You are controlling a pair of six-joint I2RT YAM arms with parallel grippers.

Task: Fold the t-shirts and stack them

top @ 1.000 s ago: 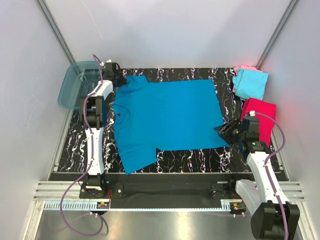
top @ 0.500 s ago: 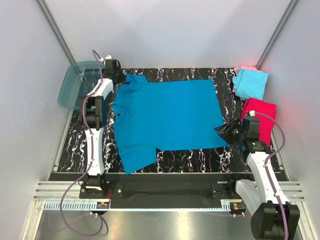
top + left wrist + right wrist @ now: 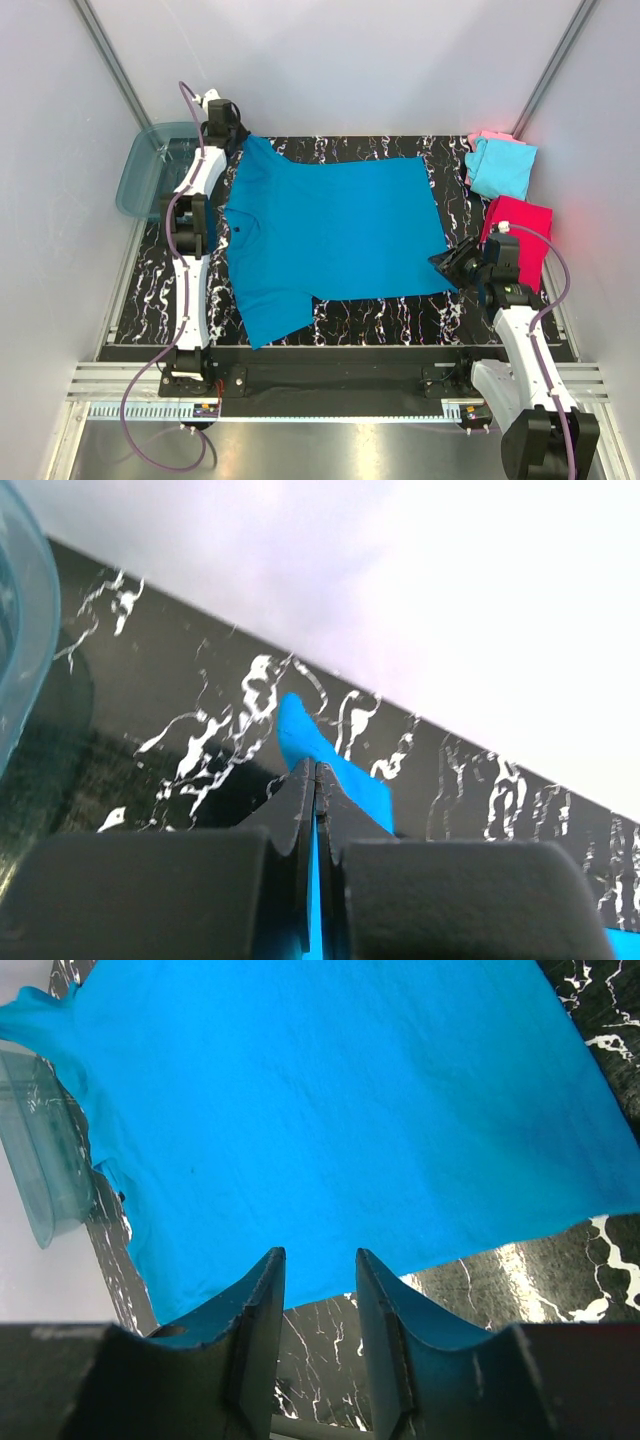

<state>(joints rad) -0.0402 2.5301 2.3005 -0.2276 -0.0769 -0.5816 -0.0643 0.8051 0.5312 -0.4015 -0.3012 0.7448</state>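
The large teal-blue t-shirt lies spread flat on the black marbled table. My left gripper is at the far left corner, shut on the shirt's far sleeve; the cloth shows pinched between the jaws in the left wrist view. My right gripper is open and empty, well above the table beside the shirt's right hem. A light cyan shirt lies folded on a pale pink one at the far right. A magenta-red shirt lies in front of them.
A translucent teal plastic tub stands on the table's far left corner, close to my left arm; it also shows in the right wrist view. White walls close in the back and both sides.
My left gripper has moved toward the far edge with the sleeve in it, pulling the sleeve out straighter. The right arm has not moved.
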